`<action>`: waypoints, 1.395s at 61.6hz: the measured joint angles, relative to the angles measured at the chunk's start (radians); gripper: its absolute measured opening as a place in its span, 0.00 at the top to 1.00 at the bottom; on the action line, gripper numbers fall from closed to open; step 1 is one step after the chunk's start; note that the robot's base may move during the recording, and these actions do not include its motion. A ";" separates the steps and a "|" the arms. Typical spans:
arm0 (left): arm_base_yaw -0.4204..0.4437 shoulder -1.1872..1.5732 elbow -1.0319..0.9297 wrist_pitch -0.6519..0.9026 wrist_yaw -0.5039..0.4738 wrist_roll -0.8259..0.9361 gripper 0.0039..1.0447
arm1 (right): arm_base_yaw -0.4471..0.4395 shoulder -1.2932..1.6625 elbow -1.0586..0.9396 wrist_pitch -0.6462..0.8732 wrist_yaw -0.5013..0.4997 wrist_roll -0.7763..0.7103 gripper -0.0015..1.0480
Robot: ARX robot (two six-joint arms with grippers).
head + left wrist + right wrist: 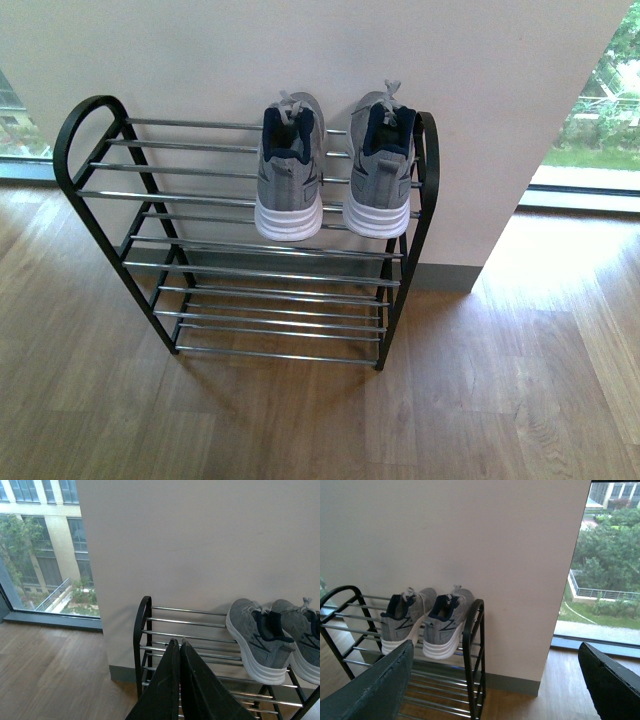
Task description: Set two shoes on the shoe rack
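Sneakers (290, 180) on rack (92, 98), beyond pincers (178, 644)

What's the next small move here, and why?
Probably just retract both arms to rest. One grey sneaker and its mate sit side by side on the top tier of the shoe rack, heels outward. The left gripper is shut on nothing and the right gripper is open, so nothing seems left to place.

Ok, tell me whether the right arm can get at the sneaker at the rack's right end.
Probably yes: the right end effector is open, facing that grey sneaker, with nothing between them.
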 joint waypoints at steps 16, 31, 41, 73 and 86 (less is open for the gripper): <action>0.000 -0.135 0.000 -0.127 0.000 0.000 0.99 | 0.000 0.000 0.000 0.000 0.000 0.000 0.09; 0.000 -0.251 0.000 -0.238 0.000 0.000 0.99 | 0.000 0.000 0.000 0.000 0.000 0.000 0.09; 0.000 -0.304 0.000 -0.292 0.000 0.000 0.99 | 0.000 0.000 0.000 0.000 0.000 0.000 0.09; 0.000 -0.537 0.000 -0.539 -0.001 0.000 0.99 | 0.000 0.000 0.000 0.000 0.000 0.000 0.09; 0.001 -0.539 0.000 -0.544 0.000 0.000 0.99 | 0.000 0.000 0.000 0.000 0.000 0.000 0.09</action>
